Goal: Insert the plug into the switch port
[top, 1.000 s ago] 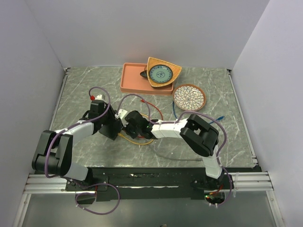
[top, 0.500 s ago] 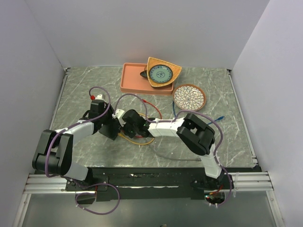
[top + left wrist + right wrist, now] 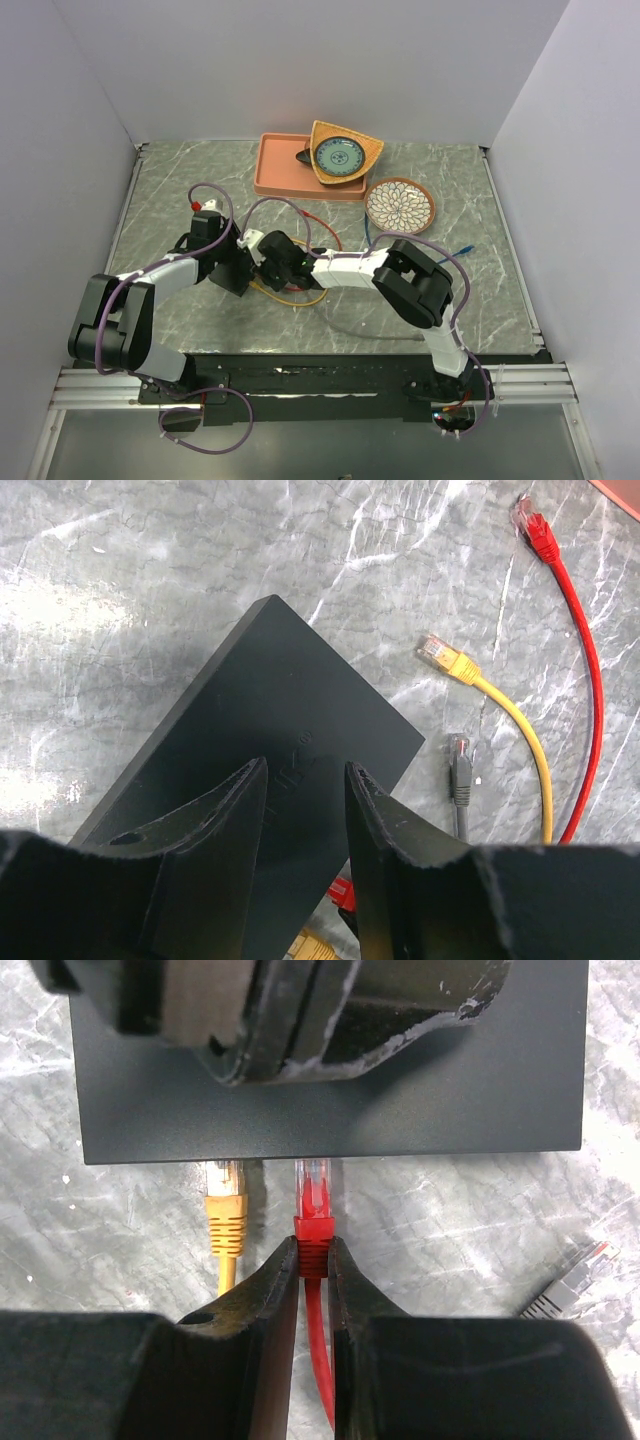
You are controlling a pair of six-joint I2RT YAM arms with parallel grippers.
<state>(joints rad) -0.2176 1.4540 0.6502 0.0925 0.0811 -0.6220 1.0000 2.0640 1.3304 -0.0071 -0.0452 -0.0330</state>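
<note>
Right tool (image 3: 313,1255) pinches the red plastic plug (image 3: 313,1205), half-open left tool (image 3: 305,770) just pins the flat matte-black switch (image 3: 400,1100), so a crooked push could skid it.

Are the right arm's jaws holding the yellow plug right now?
No, the right jaws pinch the red plug in front of the switch, while the yellow plug sits ungripped beside it.

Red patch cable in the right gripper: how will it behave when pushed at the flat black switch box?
The thin red patch cable is probably floppy; pushed from further back, it would likely buckle. Its moulded red plug, pinched by the right gripper, looks rigid enough to drive forward. It is probably light, so it should drag easily.
</note>
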